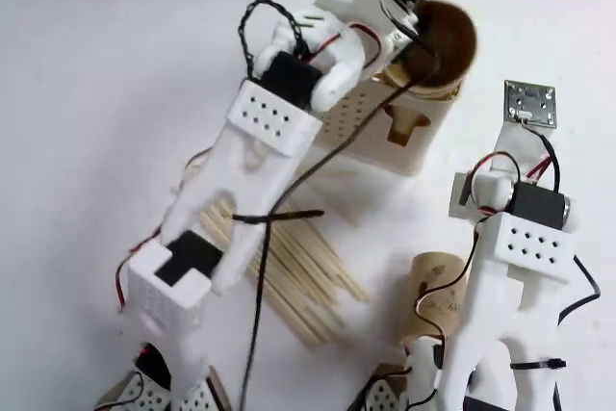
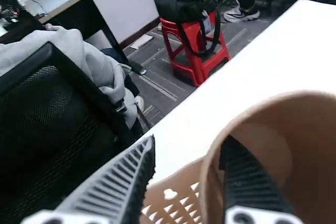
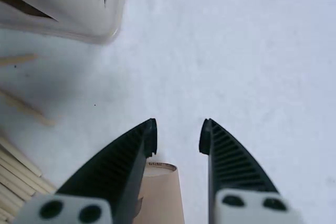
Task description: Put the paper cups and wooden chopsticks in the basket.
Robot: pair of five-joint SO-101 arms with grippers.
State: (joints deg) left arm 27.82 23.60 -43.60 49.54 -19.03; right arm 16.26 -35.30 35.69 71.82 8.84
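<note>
Left gripper [image 2: 189, 145], parted wide with one finger inside the paper cup [image 1: 445, 38] and the cup wall loose between the jaws, is noted directly above that cup, which is stood mouth-up at the far right corner of the basket [image 1: 380, 137], so a straight upward withdrawal is judged to be called for.

Left arm [image 1: 255, 156] covering part of the basket [image 1: 390, 141] and wooden chopsticks [image 1: 303, 281], right arm [image 1: 515, 257] hiding one side of the lying paper cup [image 1: 433, 281], second paper cup [image 2: 304, 129] partly hidden by the left gripper.
</note>
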